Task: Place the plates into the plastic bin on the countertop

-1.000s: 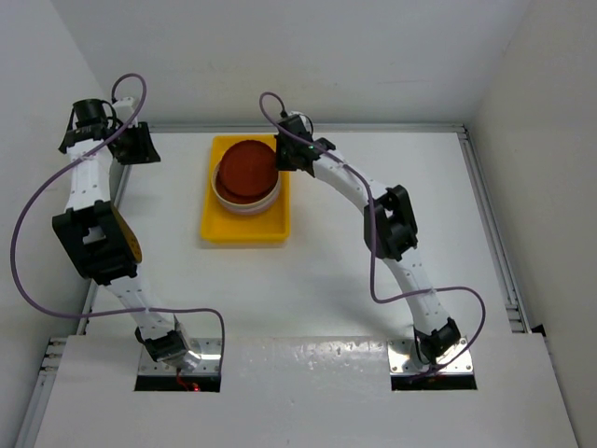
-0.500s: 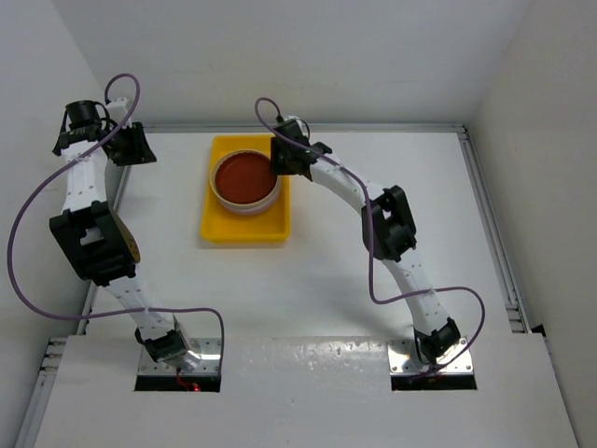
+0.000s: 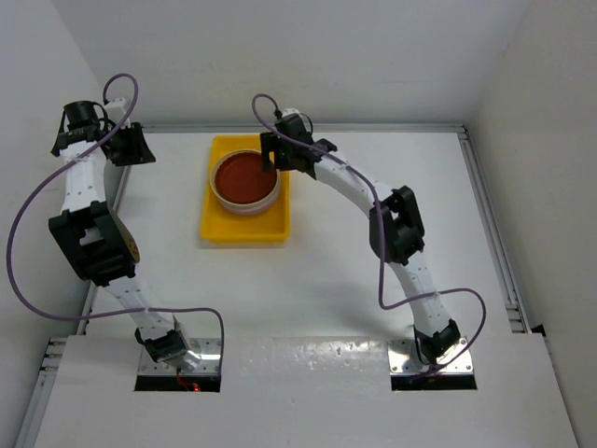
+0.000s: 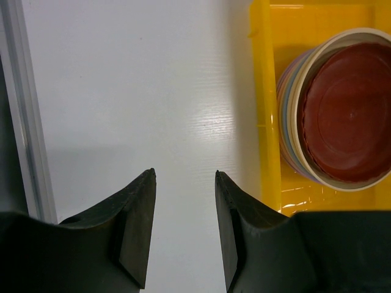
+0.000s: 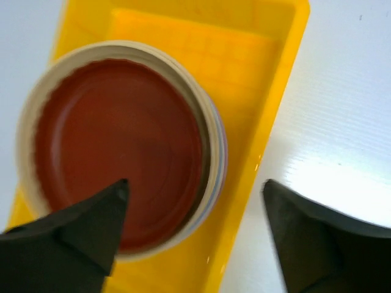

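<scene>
A stack of plates (image 3: 245,177) lies in the yellow plastic bin (image 3: 244,231) at the back of the countertop (image 3: 326,280). A dark red plate tops the stack, inside a cream-white one. My right gripper (image 3: 271,161) hovers over the stack's right edge, wide open and holding nothing. The right wrist view shows its open gripper (image 5: 194,186) straddling the plates (image 5: 116,146) and the bin's wall (image 5: 269,91). My left gripper (image 3: 132,147) sits left of the bin. The left wrist view shows its gripper (image 4: 184,177) open over bare table, with the bin (image 4: 266,122) and plates (image 4: 348,116) to the right.
Thin metal rails run along the left (image 4: 24,122) and right (image 3: 490,233) sides of the table, with white walls close behind them. Purple cables loop from both arms.
My right gripper has opened and let go of the dark red plate. It was tilted over the stack and now lies flat on top. The left arm barely moved.
</scene>
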Action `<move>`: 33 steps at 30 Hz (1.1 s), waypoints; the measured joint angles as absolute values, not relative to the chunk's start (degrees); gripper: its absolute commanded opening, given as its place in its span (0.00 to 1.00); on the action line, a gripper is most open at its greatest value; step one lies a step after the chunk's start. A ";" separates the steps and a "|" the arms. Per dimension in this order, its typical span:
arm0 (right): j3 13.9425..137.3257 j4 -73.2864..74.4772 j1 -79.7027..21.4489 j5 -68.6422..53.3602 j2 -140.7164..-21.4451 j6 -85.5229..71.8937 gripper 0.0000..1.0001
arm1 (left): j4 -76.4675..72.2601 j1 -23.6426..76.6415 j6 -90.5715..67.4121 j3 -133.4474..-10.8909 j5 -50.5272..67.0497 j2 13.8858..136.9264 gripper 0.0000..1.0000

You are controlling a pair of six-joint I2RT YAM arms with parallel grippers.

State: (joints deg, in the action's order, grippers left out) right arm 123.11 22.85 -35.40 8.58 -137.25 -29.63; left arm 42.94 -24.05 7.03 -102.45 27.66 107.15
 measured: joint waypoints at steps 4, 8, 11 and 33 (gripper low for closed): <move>113.06 21.23 -32.51 4.21 -124.49 -28.36 1.00 | 42.92 -25.15 7.05 -102.43 27.62 107.11 0.46; 101.80 19.38 -22.35 1.67 -108.12 -28.01 1.00 | 42.54 -26.70 7.16 -100.62 27.38 106.21 0.46; 90.48 18.48 -11.53 6.28 -96.12 -26.41 1.00 | 42.59 -27.31 7.44 -98.39 26.35 105.41 0.46; 55.59 24.45 3.84 8.69 -71.61 -23.79 1.00 | 40.80 -23.97 9.30 -100.07 21.34 107.15 0.46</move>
